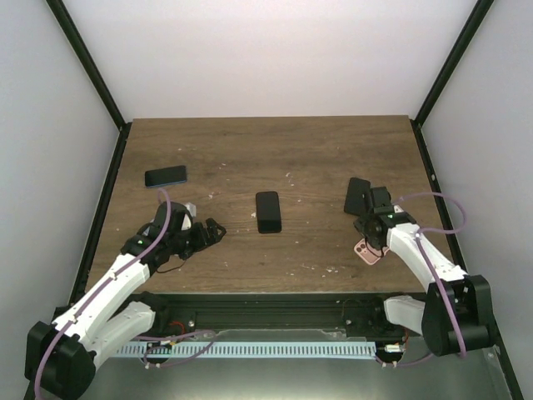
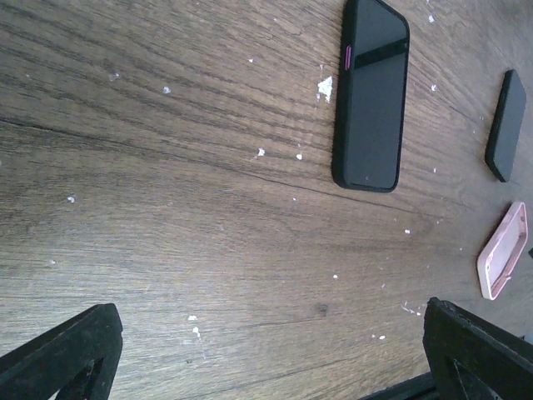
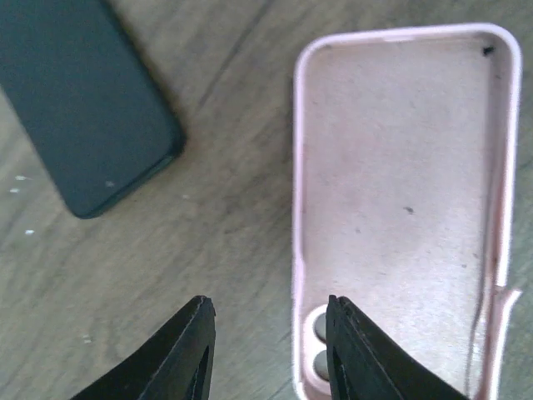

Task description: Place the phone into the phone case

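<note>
An empty pink phone case (image 1: 369, 253) lies open side up at the right front; it fills the right wrist view (image 3: 400, 192) and shows in the left wrist view (image 2: 504, 250). A black phone (image 1: 268, 212) with a pink side button lies flat mid-table, screen up (image 2: 371, 92). My right gripper (image 1: 372, 242) is open and points down, its fingertips (image 3: 271, 350) straddling the case's long edge near the camera cut-out, holding nothing. My left gripper (image 1: 212, 232) is open and empty (image 2: 266, 358), low over bare wood left of the phone.
A dark flat slab (image 1: 358, 195), phone or case, lies just behind the pink case (image 3: 79, 100) (image 2: 505, 125). A blue-edged phone (image 1: 166, 176) lies at the far left. The table's front edge (image 1: 275, 293) is close to the pink case.
</note>
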